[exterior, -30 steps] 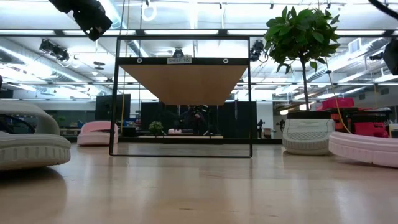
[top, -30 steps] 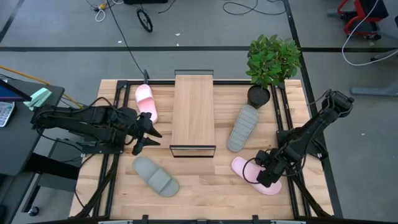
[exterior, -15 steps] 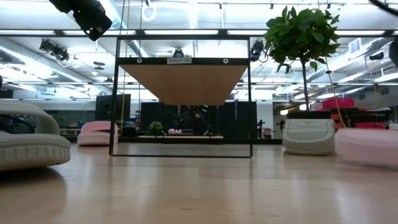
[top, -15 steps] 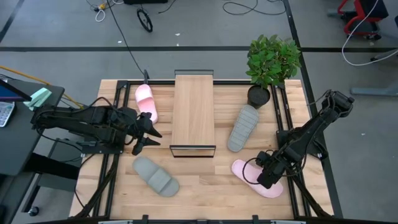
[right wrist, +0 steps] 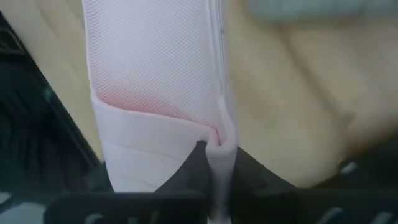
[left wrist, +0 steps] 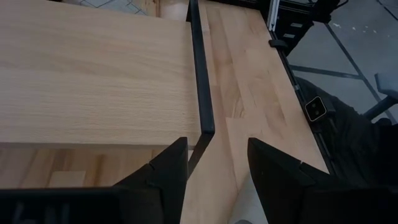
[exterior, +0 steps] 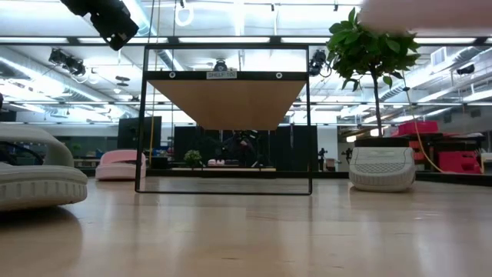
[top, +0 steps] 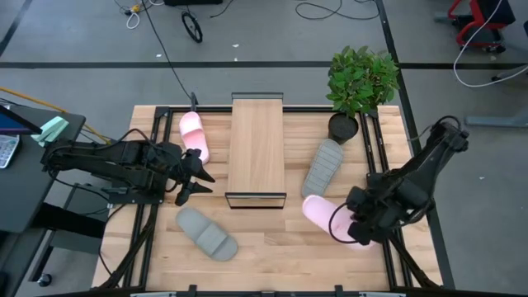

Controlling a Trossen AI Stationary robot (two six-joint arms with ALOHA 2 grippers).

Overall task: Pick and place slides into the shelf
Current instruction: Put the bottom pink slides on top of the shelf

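1. Gripping the pale pink foam slide sandal (top: 323,216) by its strap edge, right gripper (top: 360,229) fingers pinched on it, lower right of the high view.
2. Foam looks light and soft; expect sag.
3. Left gripper (top: 192,176) fingers parted, empty, left of the wood-topped black-framed shelf (top: 256,148).

— What stands between you and the shelf (top: 256,148)?

— My right gripper (top: 360,227) is clamped on a pink slide (top: 323,216), raised off the table (top: 272,247). A grey slide (top: 322,168) lies just beside it, toward the shelf's right side, with the potted plant (top: 360,87) beyond.

— And the near end?

— Bare planks run along the shelf's front, up to another grey slide (top: 206,233) on the left. Under the shelf top the space is open.

— Your left side?

— My left gripper (top: 195,175) hangs by the shelf's left front corner, fingers parted, near the second pink slide (top: 193,134).
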